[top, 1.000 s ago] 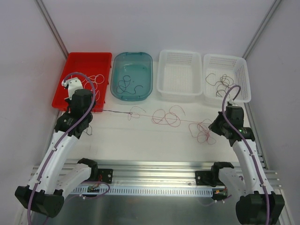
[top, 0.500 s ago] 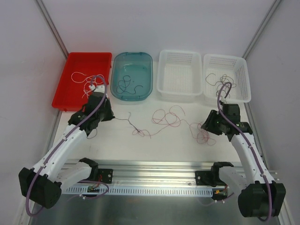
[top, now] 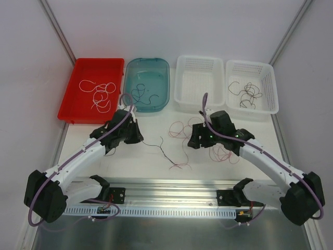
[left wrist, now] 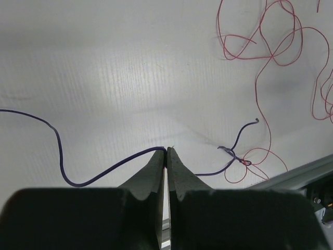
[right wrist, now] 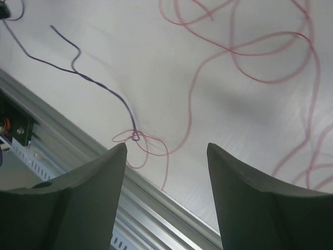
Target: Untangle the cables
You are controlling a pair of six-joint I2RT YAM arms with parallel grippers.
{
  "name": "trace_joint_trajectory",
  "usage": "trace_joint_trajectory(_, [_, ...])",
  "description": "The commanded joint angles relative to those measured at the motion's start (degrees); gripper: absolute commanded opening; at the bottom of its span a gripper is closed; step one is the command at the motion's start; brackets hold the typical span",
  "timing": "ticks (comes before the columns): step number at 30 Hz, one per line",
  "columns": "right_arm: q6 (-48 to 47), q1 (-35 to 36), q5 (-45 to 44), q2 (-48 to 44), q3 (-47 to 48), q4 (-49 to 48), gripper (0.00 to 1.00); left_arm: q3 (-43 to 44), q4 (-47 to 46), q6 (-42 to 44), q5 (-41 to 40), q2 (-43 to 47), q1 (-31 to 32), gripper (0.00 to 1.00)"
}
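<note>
Cables (right wrist: 135, 136) sprawl across the white table (top: 130, 164) between pale walls (top: 182, 26).

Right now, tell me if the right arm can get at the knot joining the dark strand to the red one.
Probably yes. The right gripper hangs open near the knot, nothing lying between them. The left gripper, shut on the dark strand, is off to the side, clear of it.

Red tray (top: 86, 67), teal tub (top: 156, 70), white mesh baskets (top: 200, 83), pink cables (left wrist: 271, 54), purple cable (left wrist: 78, 184)
</note>
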State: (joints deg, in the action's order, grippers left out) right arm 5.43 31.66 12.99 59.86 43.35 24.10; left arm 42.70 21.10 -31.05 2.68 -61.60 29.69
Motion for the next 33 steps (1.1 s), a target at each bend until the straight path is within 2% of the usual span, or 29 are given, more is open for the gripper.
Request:
trace_joint_trajectory(1, [-0.95,5.68,5.10,7.01,4.19,-11.52,0.67,-1.65,-2.47,-0.86,2.42,0.96,0.89,0.00])
trace_joint_trajectory(3, [1.84,9.73,5.46,10.27,6.38,-16.33,0.69,-2.00,-2.56,-1.29,2.77,1.13,1.07,0.00])
trace_joint_trajectory(7, [13.18,12.54,1.26,19.57,7.01,-25.31,0.69,-3.23,-3.00,-1.56,2.86,2.19,1.51,0.00])
trace_joint_trajectory(8, [15.64,13.33,1.16,20.73,6.66,-30.03,0.69,-3.50,-3.00,-1.56,2.86,2.45,1.51,0.00])
trace_joint_trajectory(11, [22.51,15.88,-0.16,24.41,6.39,-35.86,0.68,-4.38,-3.00,-1.82,2.60,3.68,1.51,0.00])
trace_joint_trajectory(19, [27.08,20.28,-3.85,32.95,10.08,-37.10,0.64,-5.26,-3.08,-1.74,2.07,5.35,1.51,0.00])
trace_joint_trajectory(22, [27.70,20.64,-5.08,33.92,9.56,-37.37,0.54,-5.43,-2.91,-1.74,1.28,5.97,1.51,0.00])
trace_joint_trajectory(23, [27.53,20.64,-5.52,33.75,8.95,-37.28,0.43,-5.43,-2.91,-1.74,1.02,6.14,1.51,0.00])
trace_joint_trajectory(25, [27.00,20.64,-7.01,32.09,8.42,-36.58,0.30,-5.43,-2.74,-1.30,-0.65,6.50,1.51,0.00])
trace_joint_trajectory(26, [26.39,20.64,-7.89,31.12,8.15,-34.40,0.17,-5.43,-2.39,-1.21,-1.27,7.02,1.42,0.00])
trace_joint_trajectory(28, [23.14,20.55,-11.82,27.01,8.15,-30.88,0.03,-5.00,-1.42,-0.60,-4.86,7.64,1.51,0.00])
trace_joint_trajectory(33, [16.46,17.57,-20.80,14.87,7.63,-15.15,0.01,-1.57,6.39,2.65,-16.81,10.19,-1.02,0.00])
